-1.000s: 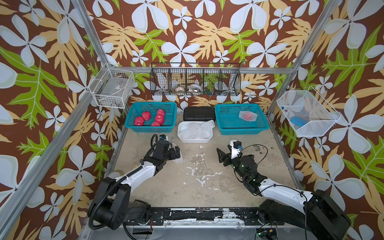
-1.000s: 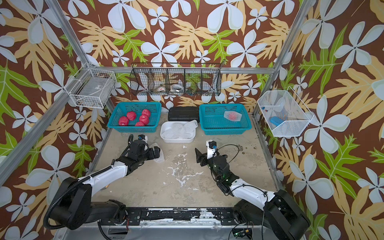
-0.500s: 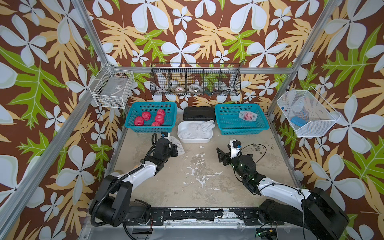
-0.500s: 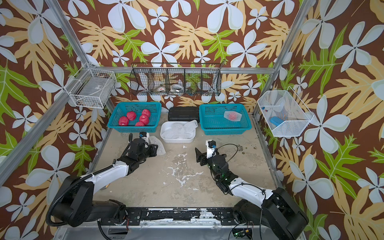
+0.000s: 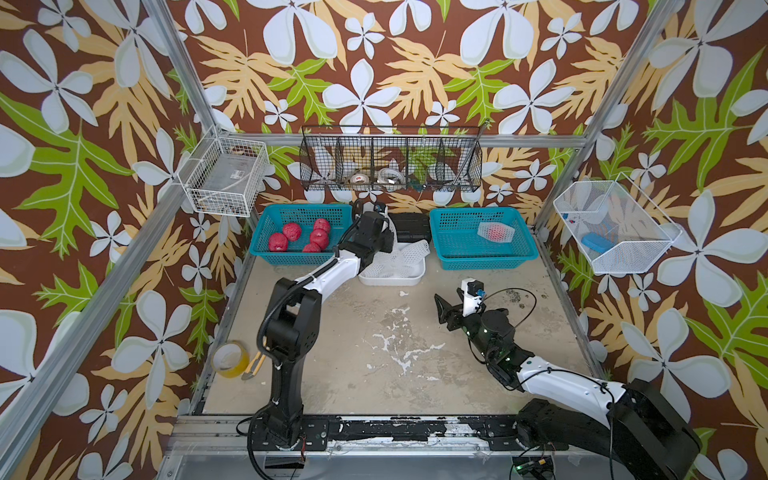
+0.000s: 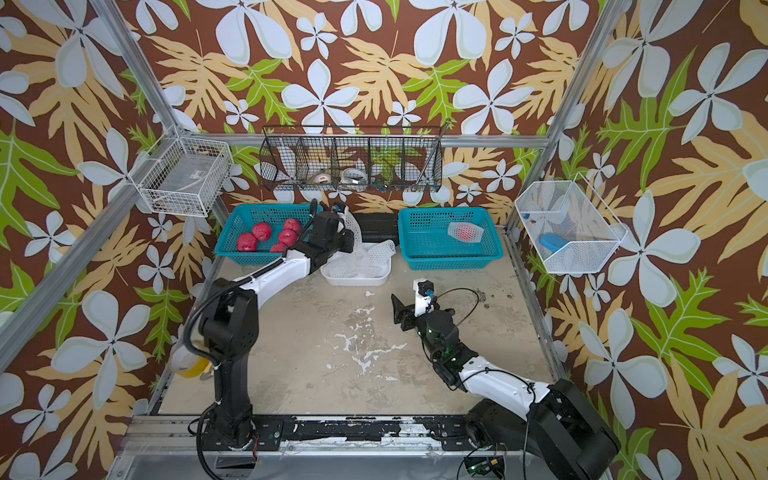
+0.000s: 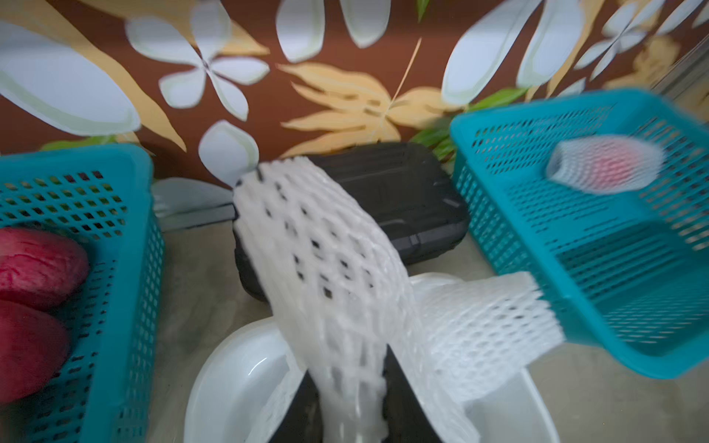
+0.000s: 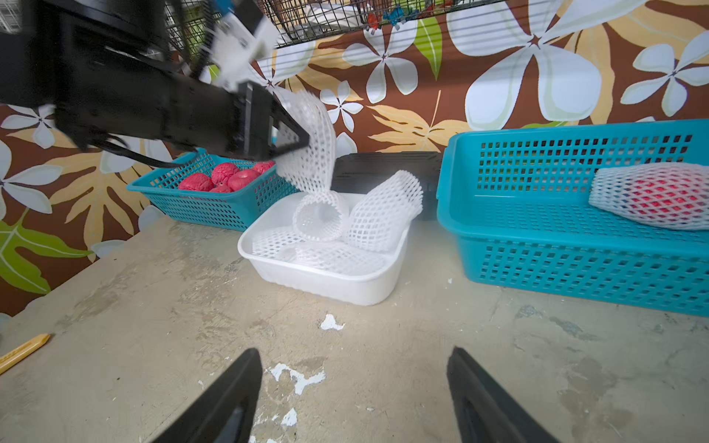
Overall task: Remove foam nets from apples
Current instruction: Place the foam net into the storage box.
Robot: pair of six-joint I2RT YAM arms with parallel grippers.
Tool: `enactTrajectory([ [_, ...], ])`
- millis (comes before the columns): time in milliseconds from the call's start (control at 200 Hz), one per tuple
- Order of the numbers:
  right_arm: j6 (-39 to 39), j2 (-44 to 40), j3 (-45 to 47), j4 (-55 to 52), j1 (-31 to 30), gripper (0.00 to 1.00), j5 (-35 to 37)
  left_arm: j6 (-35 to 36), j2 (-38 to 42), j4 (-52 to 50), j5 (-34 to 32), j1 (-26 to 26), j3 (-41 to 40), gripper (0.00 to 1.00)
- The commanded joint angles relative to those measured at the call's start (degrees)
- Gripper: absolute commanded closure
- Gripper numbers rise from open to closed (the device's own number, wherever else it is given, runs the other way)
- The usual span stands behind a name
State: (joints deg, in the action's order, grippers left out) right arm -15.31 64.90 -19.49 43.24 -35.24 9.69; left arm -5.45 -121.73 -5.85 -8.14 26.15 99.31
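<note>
My left gripper [image 7: 347,368] is shut on a white foam net [image 7: 318,249], which hangs flattened from its jaws over the white tray [image 5: 390,281]. In both top views the left gripper [image 5: 376,232] [image 6: 332,235] sits at the back, between the two teal baskets. Several empty foam nets [image 8: 345,218] lie in the tray. Several bare red apples [image 5: 301,239] rest in the left teal basket [image 5: 266,253]. One apple still in its net [image 5: 494,232] lies in the right teal basket [image 5: 482,257]. My right gripper [image 8: 355,368] [image 5: 453,307] is open and empty, well above the bare table.
A black case [image 5: 411,226] stands behind the tray. A yellow tape roll [image 5: 230,359] and a yellow-handled tool [image 8: 23,351] lie at the table's front left. A black wire basket [image 5: 390,158] hangs on the back wall and white wire baskets [image 5: 226,176] [image 5: 615,226] hang on the side walls.
My left gripper closed on a foam net near the table's left middle and carried it back and up over the white tray. The right arm has stayed put.
</note>
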Motion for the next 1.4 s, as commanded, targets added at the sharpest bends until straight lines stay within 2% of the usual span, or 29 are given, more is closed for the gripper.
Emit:
enactTrajectory([
  [0, 0.6, -0.6, 0.2, 0.4, -0.1, 0.21, 1.3, 3.1, -3.4, -10.1, -4.7, -0.1, 3.2, 0.76],
  [180, 0.5, -0.4, -0.1, 0.2, -0.1, 0.21, 1.3, 4.2, -4.8, -10.6, -7.3, -0.2, 1.5, 0.75],
  [415, 0.3, 0.0, -0.3, 0.1, -0.1, 0.21, 0.7, 3.4, -8.9, -13.3, -3.9, -0.5, 3.3, 0.75],
  [641, 0.3, 0.0, -0.6, -0.2, -0.1, 0.21, 0.5, 4.0, -13.0, -16.3, -6.3, -0.7, 7.0, 0.72],
  [726, 0.3, 0.2, -0.7, -0.4, -0.1, 0.21, 0.6, 3.1, -14.9, -20.4, -6.1, -1.4, 10.3, 0.71],
  [821, 0.3, 0.2, -0.8, -0.5, -0.1, 0.21, 0.6, 2.8, -15.0, -21.1, -5.8, -1.5, 10.3, 0.7],
  [991, 0.4, 0.1, -0.8, -0.7, 0.0, 0.21, 0.7, 2.4, -12.6, -20.6, -5.1, -1.4, 9.4, 0.61],
  [1056, 0.5, -0.1, -0.8, -0.9, -0.1, 0.21, 1.1, 2.3, -10.9, -20.4, -5.0, -1.4, 8.8, 0.51],
  [1121, 0.4, -0.1, -0.6, -0.6, -0.1, 0.21, 1.4, 2.3, -9.1, -20.3, -4.6, -1.3, 8.5, 0.47],
  [1186, 0.4, 0.3, -0.5, -0.1, -0.1, 0.21, 1.6, 2.4, -7.4, -20.3, -4.4, -1.3, 8.2, 0.36],
  [1291, 0.5, 1.0, -0.7, -0.2, -0.1, 0.21, 1.9, 2.6, -4.7, -20.3, -4.2, -1.3, 7.7, 0.34],
  [1391, 0.9, 1.1, -0.6, -0.1, -0.1, 0.21, 2.4, 2.2, -2.5, -20.7, -3.6, -1.3, 6.9, 0.17],
])
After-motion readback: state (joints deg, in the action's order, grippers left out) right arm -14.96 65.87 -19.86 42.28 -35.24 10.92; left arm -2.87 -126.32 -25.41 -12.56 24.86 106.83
